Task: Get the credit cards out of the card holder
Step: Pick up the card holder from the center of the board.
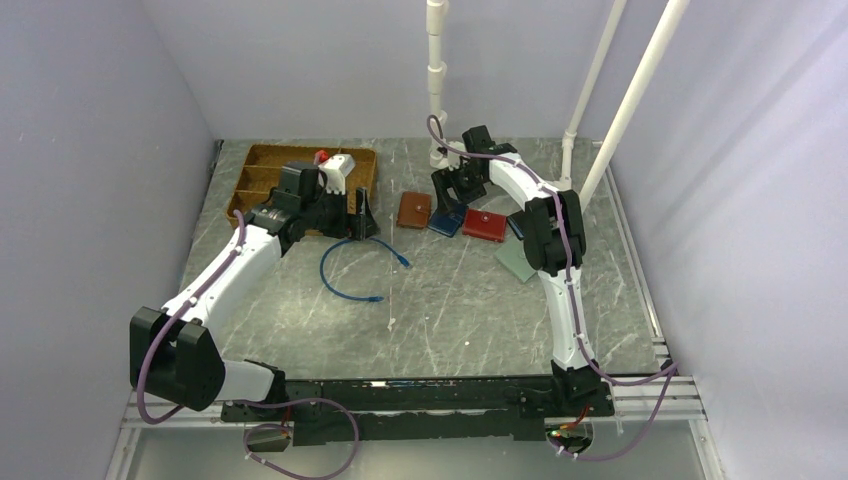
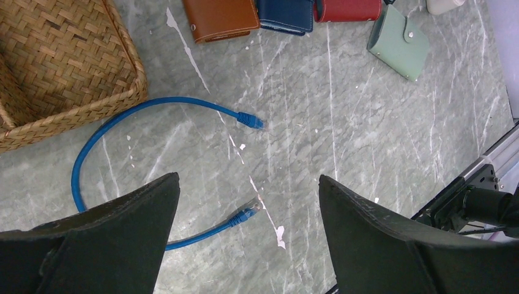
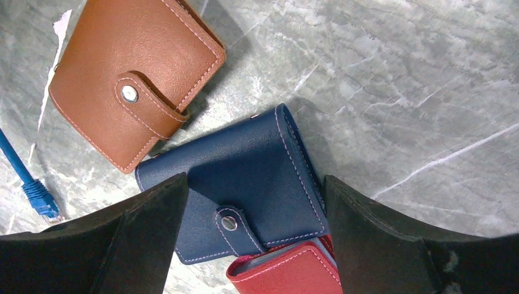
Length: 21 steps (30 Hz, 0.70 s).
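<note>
Black fingers (image 2: pixel 122 245) of the left gripper (image 2: pixel 248 177) fill the bottom of its wrist view, spread wide and holding nothing, hanging over the grey marble-patterned table (image 2: pixel 367 135). Ahead of that gripper and to its left sits a brown woven wicker basket (image 2: pixel 61 61). A thin blue network cable (image 2: pixel 153 101) curls from below the left finger round towards the basket and back. Its two plug ends lie in the open space just ahead of the fingertips.

Further ahead of the left gripper, a row of wallets runs across the table. First comes a tan-brown leather snap wallet (image 3: pixel 134 79), closed. Just beside it to the right lies the navy blue leather card holder (image 3: pixel 238 159), its snap tab fastened, so its inside is hidden. A red leather wallet (image 3: pixel 281 272) overlaps the card holder's near corner. A pale green snap wallet (image 2: pixel 398 40) lies apart from the row, to the right of it.

Directly over the card holder hangs the right gripper (image 3: pixel 256 179), its fingers parted wide, one to each side of the navy leather. From its wrist view I cannot tell whether they touch it. The tan-brown wallet lies ahead and left of these fingers, the red one just under them.
</note>
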### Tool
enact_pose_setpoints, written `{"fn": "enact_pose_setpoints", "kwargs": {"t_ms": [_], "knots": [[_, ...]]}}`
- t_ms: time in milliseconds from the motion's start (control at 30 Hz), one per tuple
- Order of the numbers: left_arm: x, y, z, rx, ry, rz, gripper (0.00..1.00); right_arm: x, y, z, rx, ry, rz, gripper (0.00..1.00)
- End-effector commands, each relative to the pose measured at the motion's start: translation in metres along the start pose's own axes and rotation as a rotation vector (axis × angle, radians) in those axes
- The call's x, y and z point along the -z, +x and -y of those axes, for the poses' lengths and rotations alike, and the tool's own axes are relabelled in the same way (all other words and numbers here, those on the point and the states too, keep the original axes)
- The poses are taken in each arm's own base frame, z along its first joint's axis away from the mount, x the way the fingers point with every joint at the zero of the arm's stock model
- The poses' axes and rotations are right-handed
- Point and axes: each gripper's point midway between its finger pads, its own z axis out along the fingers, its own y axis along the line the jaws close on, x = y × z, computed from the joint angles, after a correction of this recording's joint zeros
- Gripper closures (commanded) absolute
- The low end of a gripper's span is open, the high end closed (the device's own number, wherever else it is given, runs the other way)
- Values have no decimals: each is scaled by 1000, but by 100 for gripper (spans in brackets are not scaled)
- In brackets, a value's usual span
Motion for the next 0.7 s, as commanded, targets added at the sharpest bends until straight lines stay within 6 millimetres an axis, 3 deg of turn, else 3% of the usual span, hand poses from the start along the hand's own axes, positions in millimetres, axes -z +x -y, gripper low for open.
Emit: {"fn": "enact_pose_setpoints", "kwargs": {"t_ms": [0,100,233,333,500,667], "knots": [[5,-13,7,-23,32,25,12,-5,-4,0,-25,-12,19,16],[5,-14,8,-25,36,28,12,-9,0,-3,-22,-33,9,16],[7,-15,12,-28,55,30,14,-10,6,-11,5,-61,-4,26],[9,-16,16,-35,78,34,15,-6,8,-23,32,-87,3,38],[11,-17,21,-45,102,39,16,8,7,-44,76,-94,43,69],[17,-20,28,-55,131,56,17,32,6,-78,140,-131,114,91]]}}
